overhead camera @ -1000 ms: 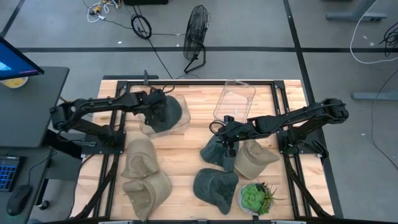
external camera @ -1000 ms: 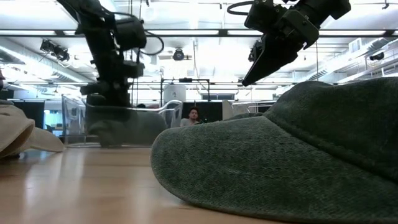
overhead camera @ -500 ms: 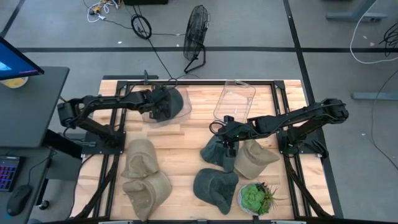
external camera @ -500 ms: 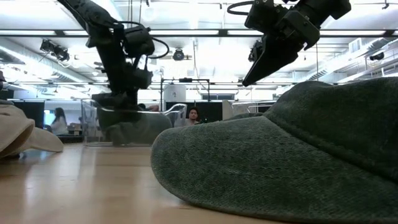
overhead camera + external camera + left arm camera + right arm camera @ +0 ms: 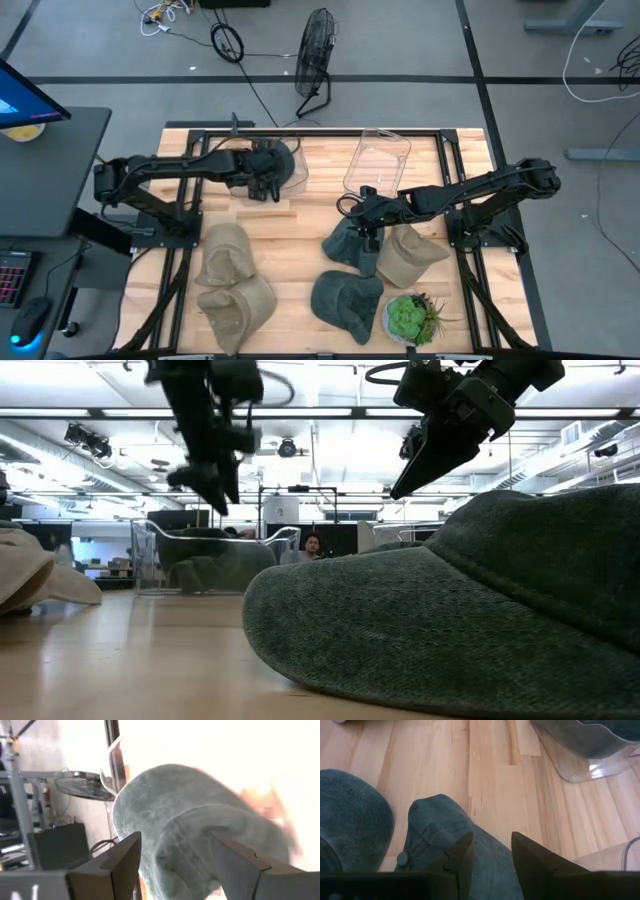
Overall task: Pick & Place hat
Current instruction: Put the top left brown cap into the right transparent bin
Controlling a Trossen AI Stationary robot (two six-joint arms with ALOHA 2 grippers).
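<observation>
A dark green hat (image 5: 287,166) lies in the clear bin (image 5: 296,186) at the far left; the low view shows this hat (image 5: 213,567) on the bin floor. My left gripper (image 5: 262,168) hangs open just above it, and in the left wrist view its fingers (image 5: 175,842) frame the hat (image 5: 195,820) without touching it. My right gripper (image 5: 366,226) stands open over a second dark green hat (image 5: 348,246) at mid-table. The right wrist view has this hat (image 5: 445,827) beneath that gripper (image 5: 492,845), clear of the fingers.
A second clear bin (image 5: 378,160) lies at the far middle. Beige hats lie at the near left (image 5: 226,255) (image 5: 238,305) and by the right arm (image 5: 412,256). Another dark green hat (image 5: 346,300) and a potted plant (image 5: 410,318) sit near the front edge.
My left gripper has opened and let go of the dark green hat, then risen clear above the bin. The hat has dropped and now rests inside the clear bin.
</observation>
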